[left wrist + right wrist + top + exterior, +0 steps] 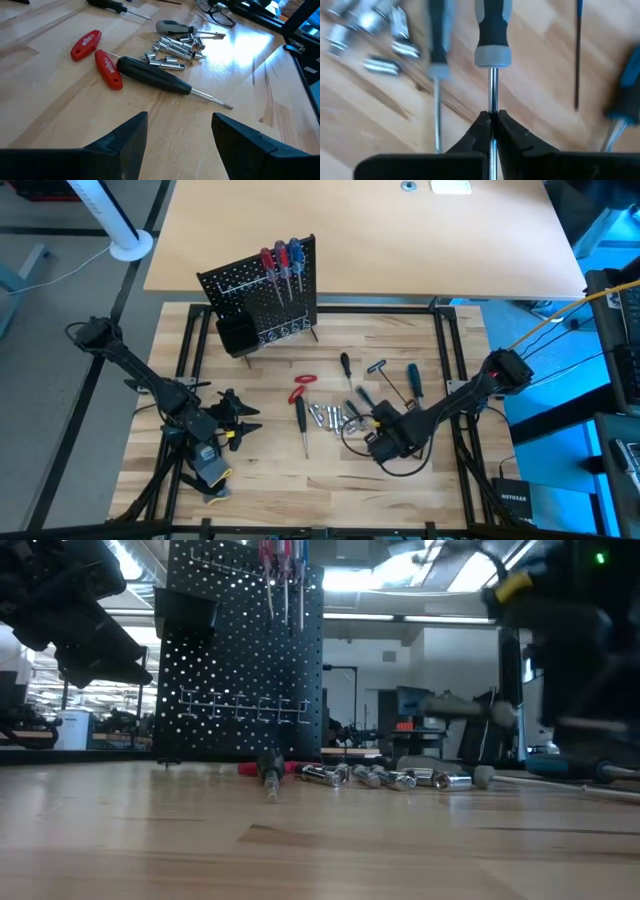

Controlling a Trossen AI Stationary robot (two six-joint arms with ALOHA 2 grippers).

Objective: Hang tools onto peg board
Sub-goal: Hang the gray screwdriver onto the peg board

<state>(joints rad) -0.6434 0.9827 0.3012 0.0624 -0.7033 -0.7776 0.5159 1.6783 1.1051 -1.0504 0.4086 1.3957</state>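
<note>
At the left of the table the left gripper (243, 423) hangs low over the bare wood, its two fingers (125, 145) about half open with nothing between them; it faces the loose tools in the middle of the table. Behind it, toward the far edge of the wooden tabletop (300, 490), the peg board (262, 298) stands upright on thin legs, with a black bin (236, 333) at its lower corner and several red- and blue-handled screwdrivers (280, 260) already hanging near its top. In front of the board, near the table's middle, lie two red T-handled keys (95, 55), and just beside them a black-handled screwdriver (155, 76) whose handle touches one red handle. Next comes a cluster of small silver bits (172, 50), lying close together. Further right the right gripper (491, 131) is above more tools, its fingertips pinched tight on the bare metal shaft of a grey-and-black-handled screwdriver (492, 30), which is held up off the wood. Beside that one lies another dark-handled screwdriver (438, 35), and to the other side a thin blue-handled driver (577, 55) and a blue-handled tool (627, 95), all apart from the held shaft.
</note>
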